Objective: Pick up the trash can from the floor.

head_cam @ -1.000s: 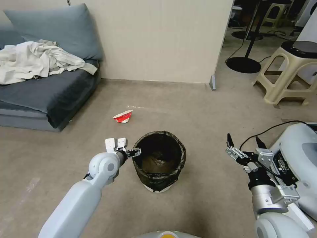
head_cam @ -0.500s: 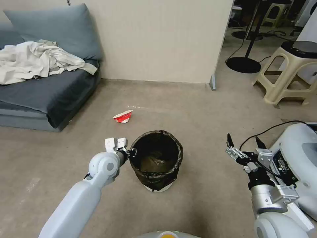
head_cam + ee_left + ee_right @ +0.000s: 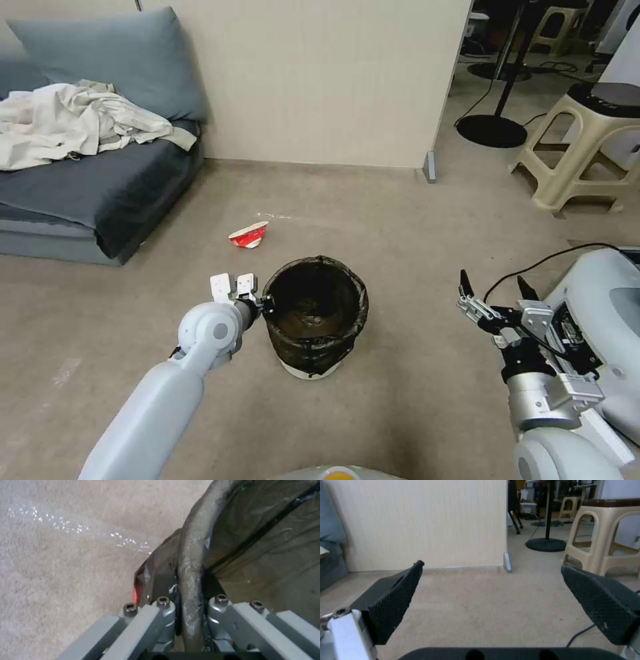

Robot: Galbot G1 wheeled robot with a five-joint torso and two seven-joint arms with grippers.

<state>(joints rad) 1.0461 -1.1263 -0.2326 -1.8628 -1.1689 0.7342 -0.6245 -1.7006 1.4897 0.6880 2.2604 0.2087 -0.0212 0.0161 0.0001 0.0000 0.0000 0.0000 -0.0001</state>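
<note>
The trash can (image 3: 313, 320), a small round white bin lined with a dark bag, is in the middle of the head view, tilted slightly, its white base showing low in front. My left gripper (image 3: 268, 305) is shut on its left rim. In the left wrist view the bag-covered rim (image 3: 191, 585) runs between the two fingers, one outside and one inside the trash can. My right gripper (image 3: 492, 288) hangs open to the right, well away from the can; its black pads (image 3: 395, 600) stand wide apart over bare floor (image 3: 486, 605).
A crushed red-and-white paper cup (image 3: 249, 234) lies on the floor beyond the can. A grey sofa (image 3: 87, 180) with a pale cloth stands at the left, a beige partition wall (image 3: 320, 73) behind, a plastic stool (image 3: 587, 147) and a lamp base (image 3: 492, 130) at the right.
The can has risen and shifted a little to the left with my left gripper, which went from open beside the rim to shut on it. The right arm has stayed put.
</note>
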